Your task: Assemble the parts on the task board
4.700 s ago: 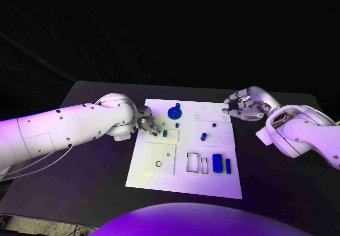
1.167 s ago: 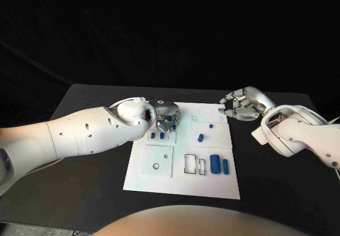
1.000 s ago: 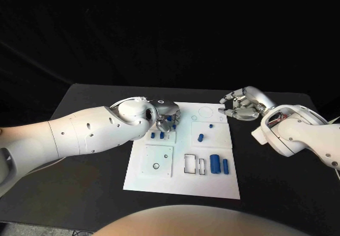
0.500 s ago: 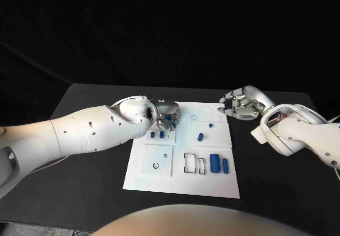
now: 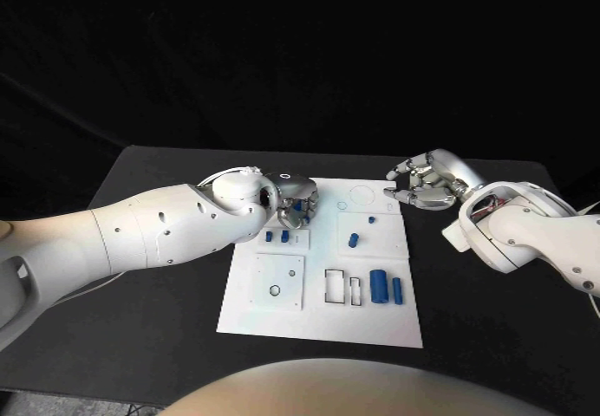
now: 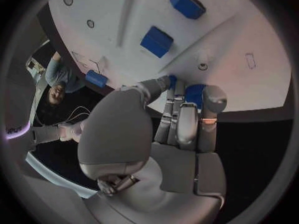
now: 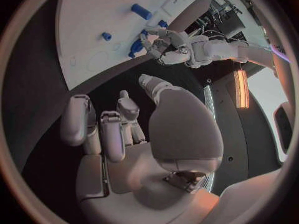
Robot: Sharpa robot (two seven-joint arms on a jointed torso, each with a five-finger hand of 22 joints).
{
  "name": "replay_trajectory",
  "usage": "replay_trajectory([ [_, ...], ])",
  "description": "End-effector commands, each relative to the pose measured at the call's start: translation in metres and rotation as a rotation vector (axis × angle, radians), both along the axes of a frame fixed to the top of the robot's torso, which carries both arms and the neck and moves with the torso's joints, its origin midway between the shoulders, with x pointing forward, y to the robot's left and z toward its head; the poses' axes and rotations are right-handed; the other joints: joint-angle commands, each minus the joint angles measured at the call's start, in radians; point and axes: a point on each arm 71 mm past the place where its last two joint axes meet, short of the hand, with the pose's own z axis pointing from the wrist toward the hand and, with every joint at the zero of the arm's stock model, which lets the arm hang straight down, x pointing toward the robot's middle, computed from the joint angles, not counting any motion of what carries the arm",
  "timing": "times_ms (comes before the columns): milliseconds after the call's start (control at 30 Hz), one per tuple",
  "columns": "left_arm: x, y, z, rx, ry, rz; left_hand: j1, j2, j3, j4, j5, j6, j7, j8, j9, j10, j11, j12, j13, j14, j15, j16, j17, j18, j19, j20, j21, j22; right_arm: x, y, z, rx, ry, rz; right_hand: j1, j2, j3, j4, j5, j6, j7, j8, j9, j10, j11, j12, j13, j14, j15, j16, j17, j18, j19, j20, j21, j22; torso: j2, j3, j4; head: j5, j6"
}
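The black table (image 5: 150,260) carries the white board (image 5: 322,308) at its middle, and everything here gets placed from that board. The left arm (image 5: 113,238) reaches in over the board's far left corner, much as it did half a second ago, and nearly five seconds back it was already reaching in there. The right arm (image 5: 531,234) sits off the board's far right corner and has hardly budged through all the earlier frames.

Now the left hand (image 5: 295,201): it is over the far left part of the board, fingers (image 6: 187,122) curled down together, and the wrist camera shows a blue piece (image 6: 194,93) caught at the fingertips, right against the board's surface. That is the small blue peg that stood just near of the round part at the start; it is gripped now. The right hand (image 5: 425,186) hovers beside the board's far right corner, fingers (image 7: 112,132) curled in loosely around nothing, just as before.

On to the small stuff. Two short blue blocks (image 5: 277,235) lie just near of the left hand. A blue peg (image 5: 355,240) and a tiny stud (image 5: 371,219) sit at the board's middle. A fat cylinder (image 5: 379,282) and a slim bar (image 5: 398,289) rest toward the near right, unmoved.
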Motion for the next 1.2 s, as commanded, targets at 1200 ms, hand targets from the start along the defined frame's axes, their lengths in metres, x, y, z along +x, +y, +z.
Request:
replay_trajectory([
  [1200,-0.013,0.065,0.028,-0.176,0.089,0.151,-0.022,-0.009,-0.004,-0.013,0.002,0.013,0.002,-0.017,0.006,0.030,0.003,-0.053,-0.003,-0.002,0.003,-0.006,-0.031,-0.007,-0.002,0.002,0.011,0.119,0.001,-0.004,-0.001,-0.008,-0.006,-0.004,0.000,0.003,0.008,0.000,0.005,-0.006,-0.001,0.004,0.001,0.003,-0.001,0.001,0.001,0.071,-0.004,-0.004,0.138,0.006,-0.007,0.000,-0.002,0.082,-0.001,-0.0006,0.0034,0.004,0.010],
])
